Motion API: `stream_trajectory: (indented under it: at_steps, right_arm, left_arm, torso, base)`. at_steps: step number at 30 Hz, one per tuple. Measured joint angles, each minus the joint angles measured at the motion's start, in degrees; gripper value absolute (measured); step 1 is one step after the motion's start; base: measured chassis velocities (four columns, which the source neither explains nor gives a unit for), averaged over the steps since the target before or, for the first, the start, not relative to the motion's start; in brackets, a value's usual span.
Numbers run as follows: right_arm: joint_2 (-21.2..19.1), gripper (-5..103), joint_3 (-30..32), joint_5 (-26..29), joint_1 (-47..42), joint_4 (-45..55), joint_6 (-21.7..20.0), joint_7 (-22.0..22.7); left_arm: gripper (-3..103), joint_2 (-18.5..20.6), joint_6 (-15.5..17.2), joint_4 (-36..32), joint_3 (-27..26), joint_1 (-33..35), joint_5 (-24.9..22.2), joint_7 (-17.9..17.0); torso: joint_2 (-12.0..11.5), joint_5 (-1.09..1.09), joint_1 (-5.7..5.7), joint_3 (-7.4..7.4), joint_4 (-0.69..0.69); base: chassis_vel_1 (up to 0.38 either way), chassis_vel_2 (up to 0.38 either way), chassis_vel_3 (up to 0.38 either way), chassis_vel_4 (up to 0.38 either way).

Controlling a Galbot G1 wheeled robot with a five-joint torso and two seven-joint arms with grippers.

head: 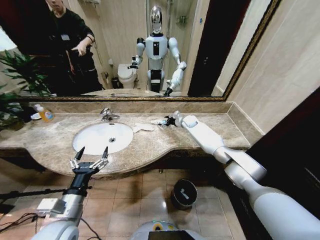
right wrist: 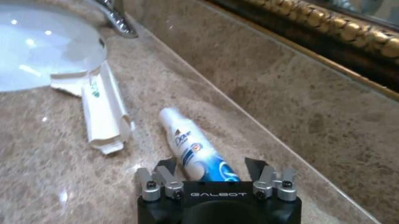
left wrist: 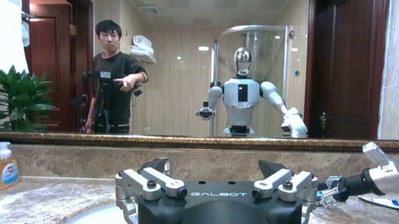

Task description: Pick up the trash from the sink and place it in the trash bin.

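Trash: tube (right wrist: 194, 154) on counter (right wrist: 56, 186) beside sink (head: 102, 137), between spread fingers of right gripper (right wrist: 214, 169), unclamped. Step: grasp. Next: close, lift, carry to bin (head: 183, 194) on floor. Left gripper (head: 90, 154) idle, fingers apart, at counter's front edge.

Brown marble counter (head: 150, 145) is carrying: sink (head: 102, 137) at left-centre; orange bottle (head: 46, 114) far left; crumpled paper (head: 144, 127) and tube (right wrist: 198, 154) lying right of the sink.
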Motion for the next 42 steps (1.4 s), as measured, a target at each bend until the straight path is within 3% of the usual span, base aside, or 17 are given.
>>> stream_trajectory:
  at_steps: [2,5,8,16,18,24,27,28,30,31,34,39,42]
  right_arm:
    - [0.0,63,0.0,-0.6,-0.1,0.0,0.0,-0.5]
    - [-0.1,57,0.0,-0.8,-0.2,0.2,0.1,-0.5]
    - [-0.5,41,0.0,-0.7,-0.5,0.7,0.7,-0.1]
    - [-2.4,23,0.6,1.2,-1.9,3.7,0.6,2.2]
    - [-3.4,18,1.5,3.8,-3.7,6.8,-0.1,5.0]
    - [-5.1,18,3.2,9.5,-7.4,13.7,-0.5,12.4]
    - [-6.6,18,5.8,14.3,-12.2,21.4,0.2,20.5]
    - [-6.6,18,5.8,14.3,-12.2,21.4,0.2,20.5]
    - [-7.8,18,8.3,18.0,-17.5,28.0,1.0,27.5]
    - [-7.8,18,8.3,18.0,-17.5,28.0,1.0,27.5]
    - [-10.1,18,12.5,21.2,-26.1,37.8,2.7,33.4]
    - [-13.6,18,18.0,21.9,-34.4,46.9,4.1,34.2]
    - [-16.1,18,24.1,21.8,-44.3,53.6,7.1,34.0]
  left_arm:
    - [100,0.0,0.0,0.0,0.0,0.0,0.0,0.0]
    - [100,0.0,0.0,0.0,0.0,0.0,0.0,0.0]
    - [100,0.0,0.0,0.0,0.0,0.0,0.0,0.0]
    - [100,0.0,0.0,0.0,0.0,0.0,0.0,0.0]
    - [100,0.0,0.0,0.0,0.0,0.0,0.0,0.0]
    - [100,0.0,0.0,0.0,0.0,0.0,0.0,0.0]
    - [100,0.0,0.0,0.0,0.0,0.0,0.0,0.0]
    - [100,0.0,0.0,0.0,0.0,0.0,0.0,0.0]
    - [100,0.0,0.0,0.0,0.0,0.0,0.0,0.0]
    - [100,0.0,0.0,0.0,0.0,0.0,0.0,0.0]
    - [100,0.0,0.0,0.0,0.0,0.0,0.0,0.0]
    - [100,0.0,0.0,0.0,0.0,0.0,0.0,0.0]
    - [100,0.0,0.0,0.0,0.0,0.0,0.0,0.0]
  torso:
    - [0.0,0.0,0.0,0.0,0.0]
    - [0.0,0.0,0.0,0.0,0.0]
    - [0.0,0.0,0.0,0.0,0.0]
    - [0.0,0.0,0.0,0.0,0.0]
    - [0.0,0.01,0.0,0.0,0.0]
    - [0.0,0.01,0.0,0.0,0.0]
    - [0.0,0.01,0.0,0.0,0.0]
    - [0.0,0.01,0.0,0.0,0.0]
    - [0.0,0.0,0.0,0.0,0.01]
    - [0.0,0.0,0.0,0.0,0.01]
    - [0.0,0.02,0.0,0.0,0.0]
    - [0.0,0.0,-0.01,-0.02,0.0]
    - [0.0,0.02,-0.01,-0.01,-0.02]
  base:
    - [0.0,0.0,0.0,0.0]
    - [0.0,0.0,0.0,0.0]
    - [0.0,0.0,0.0,0.0]
    - [0.0,0.0,0.0,0.0]
    - [0.0,0.0,0.0,0.0]
    - [0.0,0.0,0.0,0.0]
    - [0.0,0.0,0.0,0.0]
    - [0.0,0.0,0.0,0.0]
    - [0.0,0.0,0.0,0.0]
    - [0.0,0.0,0.0,0.0]
    - [0.0,0.0,0.0,0.0]
    - [0.0,0.0,0.0,0.0]
    - [0.0,0.0,0.0,0.0]
